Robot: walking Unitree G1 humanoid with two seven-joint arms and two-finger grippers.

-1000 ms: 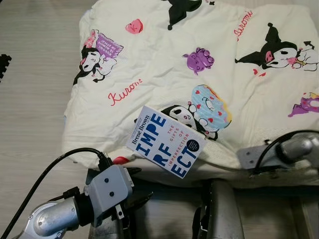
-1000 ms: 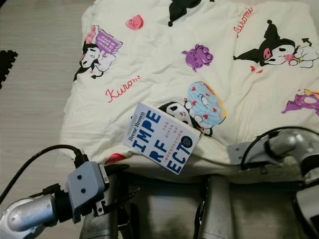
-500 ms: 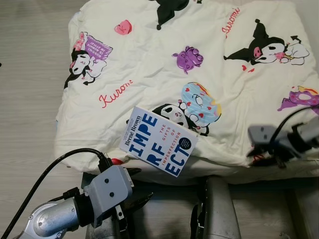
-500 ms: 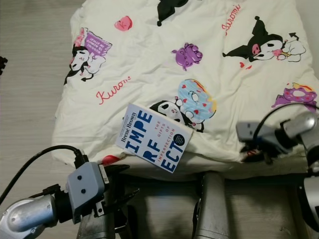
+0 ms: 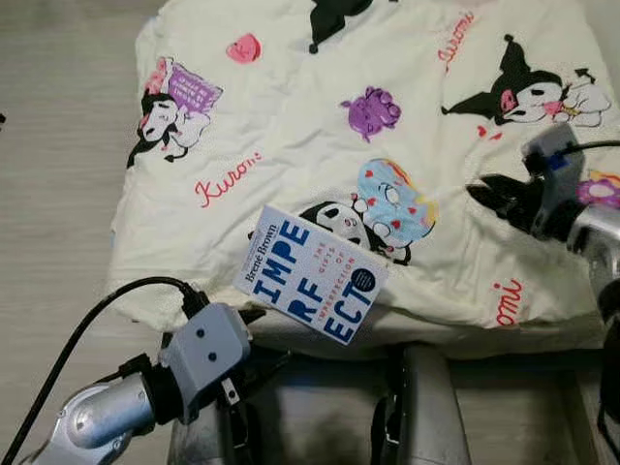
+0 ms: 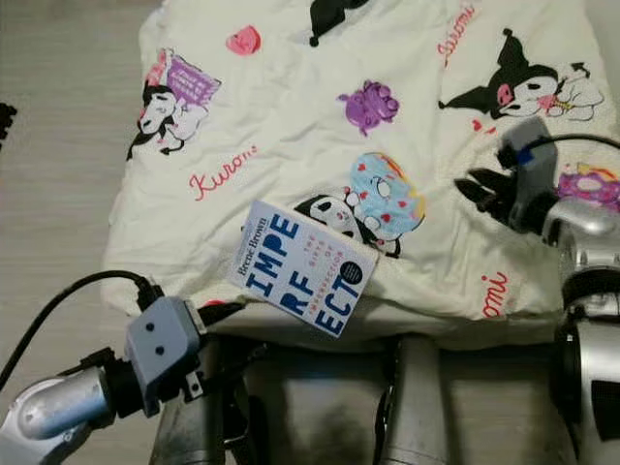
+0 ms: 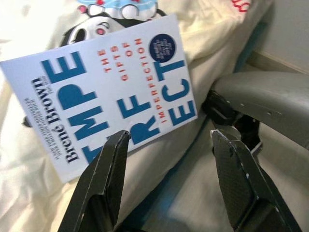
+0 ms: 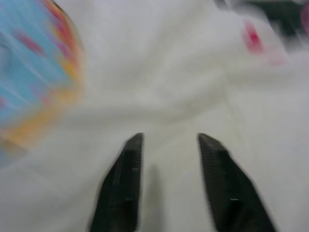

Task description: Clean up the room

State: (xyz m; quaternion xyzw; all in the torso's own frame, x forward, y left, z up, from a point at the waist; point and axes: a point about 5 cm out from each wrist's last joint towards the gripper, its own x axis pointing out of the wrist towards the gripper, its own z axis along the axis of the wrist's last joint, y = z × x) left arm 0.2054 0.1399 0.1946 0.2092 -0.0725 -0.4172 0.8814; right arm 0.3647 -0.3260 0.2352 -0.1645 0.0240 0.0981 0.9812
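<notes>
Left gripper (image 7: 166, 159) sits low just below the bed edge, fingers apart, pointed at the white book (image 5: 310, 273) lying tilted on the near edge of the cartoon-print blanket (image 5: 291, 145). Right gripper (image 5: 489, 197) hovers over the blanket further right, fingers apart, empty.

Cream cartoon-print blanket (image 5: 320, 136) spread on a bed. White paperback book with blue lettering (image 5: 312, 273) lies tilted on the blanket's near edge. Left gripper (image 5: 254, 360) sits just below the book. Right gripper (image 5: 487, 197) hovers over the blanket, right of the book, fingers parted.
</notes>
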